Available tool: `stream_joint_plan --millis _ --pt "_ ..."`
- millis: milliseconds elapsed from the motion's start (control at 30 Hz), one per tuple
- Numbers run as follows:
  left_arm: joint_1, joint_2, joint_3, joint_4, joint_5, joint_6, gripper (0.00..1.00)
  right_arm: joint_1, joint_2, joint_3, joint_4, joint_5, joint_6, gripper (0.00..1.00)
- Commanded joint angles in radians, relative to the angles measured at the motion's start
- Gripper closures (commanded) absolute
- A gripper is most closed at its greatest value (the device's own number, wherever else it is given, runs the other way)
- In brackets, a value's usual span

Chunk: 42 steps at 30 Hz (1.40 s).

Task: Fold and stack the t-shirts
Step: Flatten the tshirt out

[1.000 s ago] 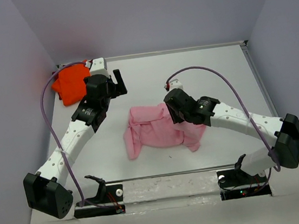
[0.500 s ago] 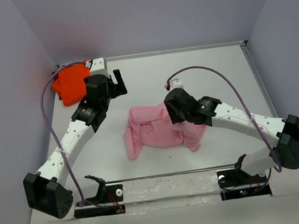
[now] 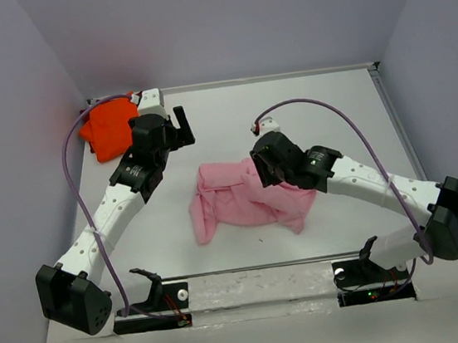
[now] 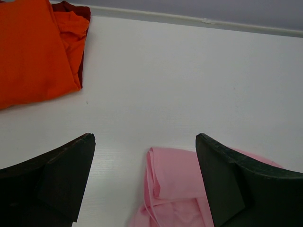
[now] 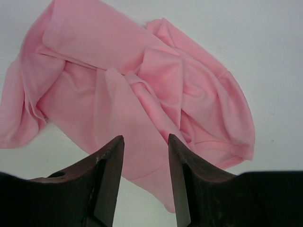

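Seen from above, the pink t-shirt [image 3: 245,203] lies crumpled mid-table [image 3: 313,111], with the right gripper [image 3: 260,168] over its right side. The folded orange t-shirt [image 3: 109,128] sits in the far left corner, the left gripper [image 3: 180,123] near it.

Left wrist view: fingers [image 4: 61,175] spread wide, holding nothing. A dark red t-shirt [image 4: 75,9] peeks from under the orange.

Right wrist view: fingers [image 5: 106,175] partly parted above the pink folds, gripping nothing.
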<state>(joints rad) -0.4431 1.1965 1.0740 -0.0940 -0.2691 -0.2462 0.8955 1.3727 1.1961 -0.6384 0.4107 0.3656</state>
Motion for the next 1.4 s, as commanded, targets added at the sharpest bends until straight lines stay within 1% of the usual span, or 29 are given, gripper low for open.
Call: stream_joint_plan --millis 0,233,367,533,1000,1100,1133,1167,1367 --pt "0.001 -0.003 0.017 0.037 0.004 -0.007 0.04 -0.006 0.043 0.016 0.092 -0.059 -0.027 0.51" --pt "0.000 0.006 0.020 0.034 0.014 -0.007 0.04 -0.006 0.205 0.109 0.128 -0.081 -0.097 0.50" --pt "0.000 0.005 0.018 0.034 0.013 -0.005 0.04 -0.006 0.264 0.175 0.131 -0.087 -0.114 0.50" --pt "0.000 0.003 0.021 0.033 0.013 -0.004 0.04 -0.006 0.308 0.215 0.135 -0.102 -0.126 0.50" --pt "0.001 0.000 0.021 0.033 0.013 -0.004 0.04 -0.006 0.374 0.212 0.166 -0.121 -0.114 0.50" --pt "0.001 0.000 0.020 0.033 0.014 -0.002 0.04 -0.006 0.378 0.206 0.171 -0.121 -0.113 0.52" --pt "0.001 -0.002 0.021 0.033 0.016 -0.002 0.04 -0.006 0.378 0.203 0.172 -0.119 -0.114 0.56" --pt "0.000 0.000 0.020 0.033 0.015 -0.002 0.04 -0.006 0.378 0.201 0.172 -0.118 -0.114 0.57" --pt "0.001 -0.002 0.021 0.034 0.014 -0.005 0.04 -0.006 0.378 0.186 0.174 -0.105 -0.114 0.57"
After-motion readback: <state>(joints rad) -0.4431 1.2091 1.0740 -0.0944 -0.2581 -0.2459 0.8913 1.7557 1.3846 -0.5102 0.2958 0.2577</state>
